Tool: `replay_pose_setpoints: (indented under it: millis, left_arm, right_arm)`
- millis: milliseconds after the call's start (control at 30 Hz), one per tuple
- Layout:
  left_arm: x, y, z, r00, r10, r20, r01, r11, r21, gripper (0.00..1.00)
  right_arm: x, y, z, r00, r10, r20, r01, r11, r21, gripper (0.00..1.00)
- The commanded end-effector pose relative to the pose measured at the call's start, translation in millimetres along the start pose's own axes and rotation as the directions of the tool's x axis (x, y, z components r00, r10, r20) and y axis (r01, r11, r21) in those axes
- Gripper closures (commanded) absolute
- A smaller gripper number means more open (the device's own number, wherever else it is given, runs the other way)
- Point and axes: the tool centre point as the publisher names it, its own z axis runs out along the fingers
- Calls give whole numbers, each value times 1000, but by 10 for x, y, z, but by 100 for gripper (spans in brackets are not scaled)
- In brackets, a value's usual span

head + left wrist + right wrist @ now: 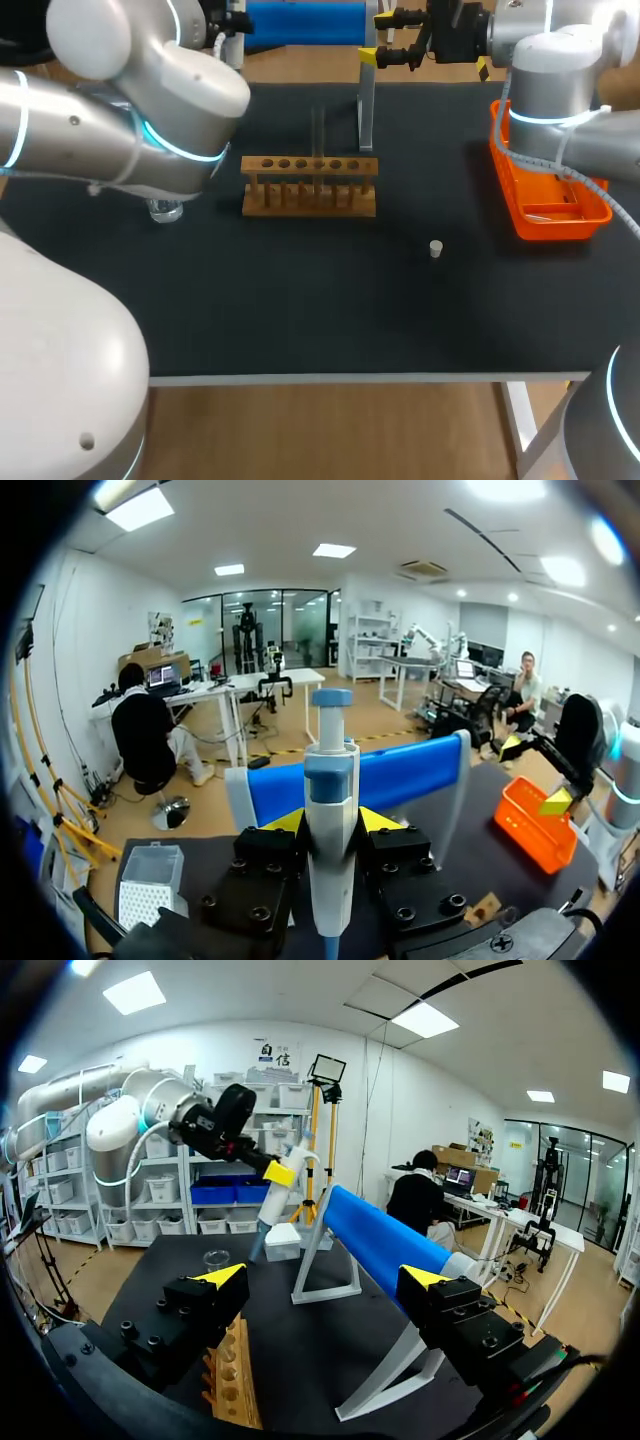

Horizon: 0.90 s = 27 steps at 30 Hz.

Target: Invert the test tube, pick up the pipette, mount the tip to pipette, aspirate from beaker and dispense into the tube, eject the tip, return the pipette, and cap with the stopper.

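left tool point(332, 822) clamped on pipette point(330, 770) | right tool point(325, 1278) wide open

A rack point(309, 186) stands in the middle of the surface point(300, 320), with a test tube point(318, 140) upright in it. A pipette stand point(366, 100) rises just behind the rack. A stopper point(436, 248) sits nearer the front, right of the rack. A tray point(555, 228) lies near the right edge. A beaker point(165, 210) sits left of the rack.

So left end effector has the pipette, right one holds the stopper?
No: the right end effector is open and empty, as the right wrist view shows; the stopper sits on the table. The left end effector does hold the pipette.
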Motion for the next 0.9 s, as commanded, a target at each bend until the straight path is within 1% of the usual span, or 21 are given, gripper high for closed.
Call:
replay_pose_setpoints:
  millis: [33,567,900]
  left_arm:
    - [-15,-12,108,1000,1,10,-1,1000,-3,100]
    - [-215,-128,399,1000,23,20,-23,999,-34,100]
    - [-254,-103,518,1000,24,15,-24,998,-58,100]
  right_arm:
    - [-11,4,-3,1000,1,-4,-1,1000,3,0]
    - [-11,4,-3,1000,1,-4,-1,1000,3,0]
    - [-11,4,-3,1000,1,-4,-1,1000,3,0]
